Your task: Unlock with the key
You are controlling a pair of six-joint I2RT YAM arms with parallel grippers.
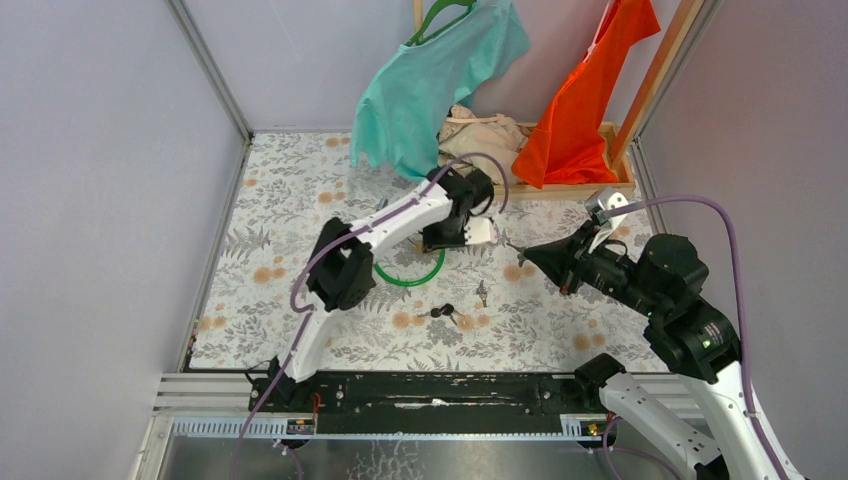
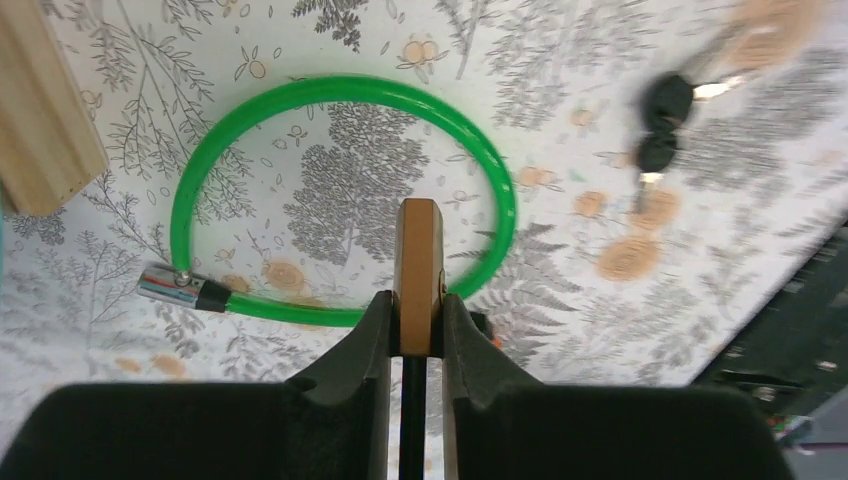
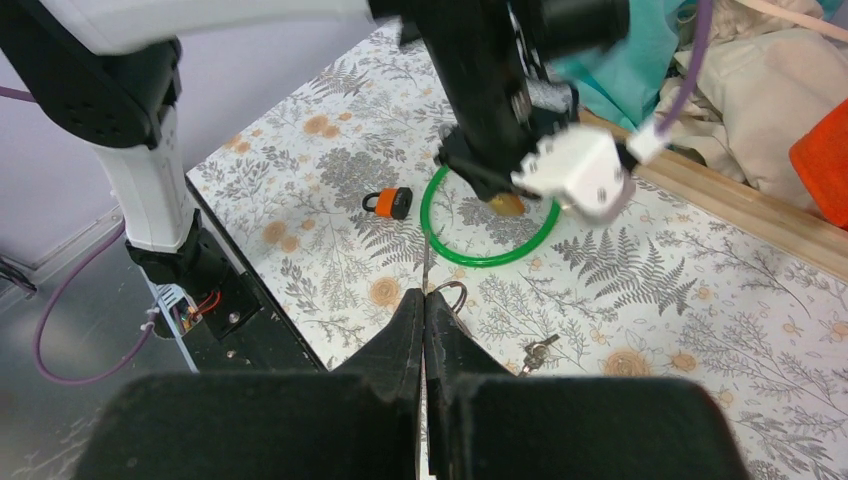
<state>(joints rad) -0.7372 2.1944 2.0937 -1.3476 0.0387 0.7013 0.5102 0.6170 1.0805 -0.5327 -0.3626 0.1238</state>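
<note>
**Overhead view, read left to right.** My left arm [image 1: 340,265] reached from the near edge to the middle of the floral bench [image 1: 270,300].

Left end effector [image 2: 418,322] — closed on a brass-coloured block [image 2: 418,255]. Its two fingers pressed against the block's flat sides, and the block stood upright in the left wrist view. Whether this block was the lock's body I could not tell.

The green cable [image 2: 330,95] lay in a loop on the bench. The block overlapped the loop's near arc, but I could not tell whether the two touched. The cable's metal end [image 2: 170,284] rested at the loop's left side in that view.

An orange padlock [image 3: 388,203] lay on the bench just outside the loop, apart from both end effectors. Two black-headed keys [image 1: 447,314] lay near the loop on its near side. A small loose key [image 3: 540,348] lay farther right.

Right end effector [image 3: 425,300] — closed on a key [image 3: 426,262]. Its fingers were together, the thin blade stood out from between the fingertips, and a ring [image 3: 452,293] sat beside them. It hung above the bench to the right of the loop, well apart from the block, with its tip pointed toward my left end effector.

At the back, a teal garment [image 1: 430,85] and an orange garment [image 1: 585,100] hung over a wooden frame [image 1: 575,188].
</note>
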